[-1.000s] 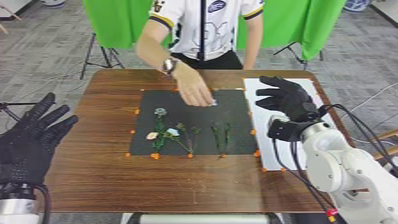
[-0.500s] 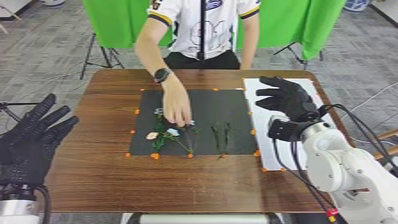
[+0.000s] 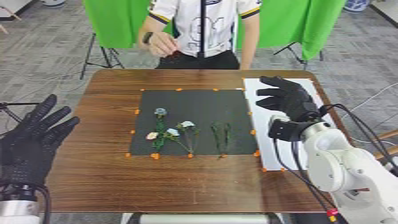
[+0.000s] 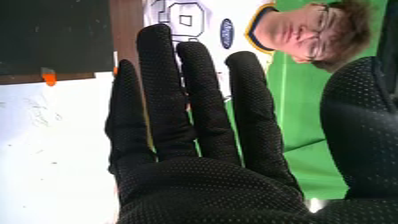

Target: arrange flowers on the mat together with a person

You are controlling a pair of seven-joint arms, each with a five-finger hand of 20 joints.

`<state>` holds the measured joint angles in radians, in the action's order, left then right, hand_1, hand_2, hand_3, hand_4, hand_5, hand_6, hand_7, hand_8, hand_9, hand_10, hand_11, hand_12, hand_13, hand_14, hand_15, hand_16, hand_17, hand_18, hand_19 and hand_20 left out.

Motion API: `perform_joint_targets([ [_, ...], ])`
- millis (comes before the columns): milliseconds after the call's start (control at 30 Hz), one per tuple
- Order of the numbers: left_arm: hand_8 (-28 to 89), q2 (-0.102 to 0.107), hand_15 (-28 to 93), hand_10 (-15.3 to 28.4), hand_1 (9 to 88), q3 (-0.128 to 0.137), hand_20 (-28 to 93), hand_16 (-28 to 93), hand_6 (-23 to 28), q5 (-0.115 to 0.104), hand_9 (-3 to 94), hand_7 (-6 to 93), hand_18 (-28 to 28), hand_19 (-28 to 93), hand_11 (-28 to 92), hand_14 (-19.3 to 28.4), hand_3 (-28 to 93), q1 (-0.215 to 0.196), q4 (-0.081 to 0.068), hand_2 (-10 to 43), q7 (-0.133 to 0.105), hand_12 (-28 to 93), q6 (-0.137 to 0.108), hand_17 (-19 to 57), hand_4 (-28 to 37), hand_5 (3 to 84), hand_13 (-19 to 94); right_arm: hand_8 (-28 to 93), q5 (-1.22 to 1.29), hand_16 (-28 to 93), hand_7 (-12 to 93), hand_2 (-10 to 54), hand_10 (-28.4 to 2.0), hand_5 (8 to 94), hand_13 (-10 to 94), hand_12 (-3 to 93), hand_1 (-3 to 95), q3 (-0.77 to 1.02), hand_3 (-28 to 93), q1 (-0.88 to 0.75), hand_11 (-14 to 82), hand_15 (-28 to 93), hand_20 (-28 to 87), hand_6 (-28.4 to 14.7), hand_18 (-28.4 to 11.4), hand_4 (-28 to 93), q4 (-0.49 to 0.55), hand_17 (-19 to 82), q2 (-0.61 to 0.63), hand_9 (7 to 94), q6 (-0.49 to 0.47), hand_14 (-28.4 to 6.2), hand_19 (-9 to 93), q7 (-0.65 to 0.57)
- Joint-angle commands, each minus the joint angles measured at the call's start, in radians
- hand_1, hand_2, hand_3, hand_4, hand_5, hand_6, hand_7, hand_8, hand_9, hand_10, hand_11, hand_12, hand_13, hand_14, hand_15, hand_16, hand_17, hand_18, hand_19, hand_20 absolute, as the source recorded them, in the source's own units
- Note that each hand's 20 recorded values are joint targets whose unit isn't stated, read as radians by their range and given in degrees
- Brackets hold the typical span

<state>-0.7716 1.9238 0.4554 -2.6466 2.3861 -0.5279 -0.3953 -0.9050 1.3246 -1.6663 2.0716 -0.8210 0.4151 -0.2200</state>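
Person's hand (image 3: 163,45) withdrawn, white flower (image 3: 187,124) apparently on mat (image 3: 222,105)

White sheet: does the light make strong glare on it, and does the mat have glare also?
Right wrist view: the sheet looks very bright, almost washed out in places. Head view: the sheet is bright too, while the mat looks dark, without evident glare.

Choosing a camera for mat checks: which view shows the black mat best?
The head view: the black mat is whole there, with flowers lying on it. The right wrist view shows one corner of it, with an orange marker at its edge.
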Motion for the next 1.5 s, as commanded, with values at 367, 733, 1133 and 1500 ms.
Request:
perform_joint_targets([
  [367, -8, 0.022, 43, 14.8, 20.6, -0.004, 16, -5, 5.5, -0.020, 30.8, 9.0, 16.9, 36, 17, 21.9, 76, -0.027, 0.008, 7.1, -0.019, 12, -0.023, -9.1, -26.0, 32.8, 21, -13, -0.113, 11, 15, 1.3, -16.3, 53.4, 51, 14.5, 25.7, -0.027, 74, 0.106, 16.1, 49, 15, 1.2, -22.6, -26, -0.055, 14, 0.129, 56.3, 0.105, -17.1, 58, -0.048],
  [733, -8, 0.022, 43, 14.9, 20.6, -0.008, 16, -5, 5.5, -0.014, 30.7, 9.0, 16.9, 36, 17, 21.9, 76, -0.022, 0.010, 7.1, -0.017, 12, -0.023, -9.1, -26.0, 32.9, 20, -12, -0.458, 10, 14, 0.3, -15.8, 48.3, 51, 14.1, 26.7, -0.266, 75, 0.386, 12.6, 53, 17, 0.0, -20.3, -25, -0.210, 18, 0.222, 48.0, 0.179, -16.3, 66, -0.331],
  [1133, -8, 0.005, 43, 14.9, 20.7, -0.015, 16, -5, 5.7, 0.005, 30.7, 9.0, 16.9, 36, 17, 21.9, 76, 0.006, 0.005, 7.1, 0.016, 12, -0.011, -9.1, -26.0, 33.0, 20, -12, -0.795, 9, 14, -2.2, -16.3, 45.9, 52, 14.5, 29.1, -0.544, 76, 0.624, 8.9, 55, 15, 0.6, -19.8, -25, -0.399, 20, 0.234, 43.9, -0.022, -15.5, 70, -0.679],
  [1500, -8, -0.010, 43, 14.8, 20.7, -0.021, 16, -5, 5.6, 0.029, 30.7, 8.9, 16.9, 36, 17, 21.9, 76, 0.034, 0.000, 7.1, 0.055, 12, 0.007, -9.1, -26.0, 33.0, 20, -12, -0.863, 8, 13, -4.6, -17.5, 45.4, 53, 14.6, 33.1, -0.645, 76, 0.705, 8.3, 56, 11, 0.8, -19.6, -25, -0.526, 21, 0.204, 43.4, -0.212, -14.8, 72, -0.745],
])
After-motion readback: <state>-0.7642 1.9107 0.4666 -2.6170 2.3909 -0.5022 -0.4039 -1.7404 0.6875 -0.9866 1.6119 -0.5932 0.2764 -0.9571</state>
